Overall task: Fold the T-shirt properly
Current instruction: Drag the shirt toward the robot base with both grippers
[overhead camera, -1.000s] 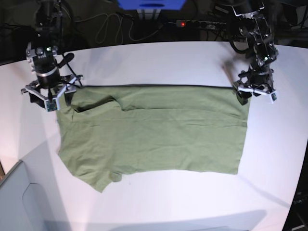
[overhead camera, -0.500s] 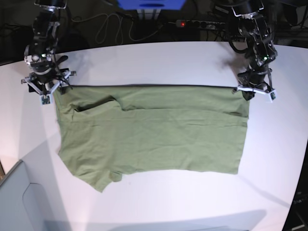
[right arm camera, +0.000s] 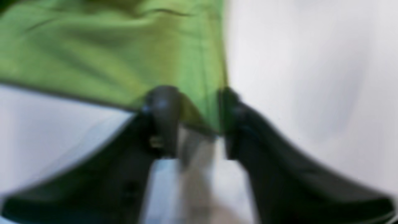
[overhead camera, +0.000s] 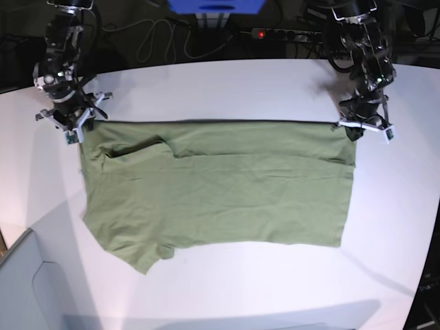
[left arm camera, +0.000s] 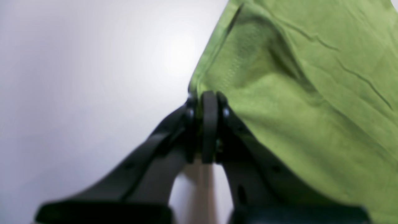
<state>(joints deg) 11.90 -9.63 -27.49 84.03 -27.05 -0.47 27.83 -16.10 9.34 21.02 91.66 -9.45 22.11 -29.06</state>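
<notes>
The wrinkled olive-green cotton T-shirt [overhead camera: 220,189] lies flat across the middle of the white table [overhead camera: 220,89], a sleeve poking out toward seven o'clock. At its two o'clock corner my left gripper [left arm camera: 206,102] is pinched tight on the hem. At ten o'clock my right gripper [right arm camera: 194,107] straddles the other far corner; cloth sits between its fingers [right arm camera: 163,107], but the view is blurred and I cannot tell whether they have clamped. Beyond the table, a black power strip [overhead camera: 285,33].
</notes>
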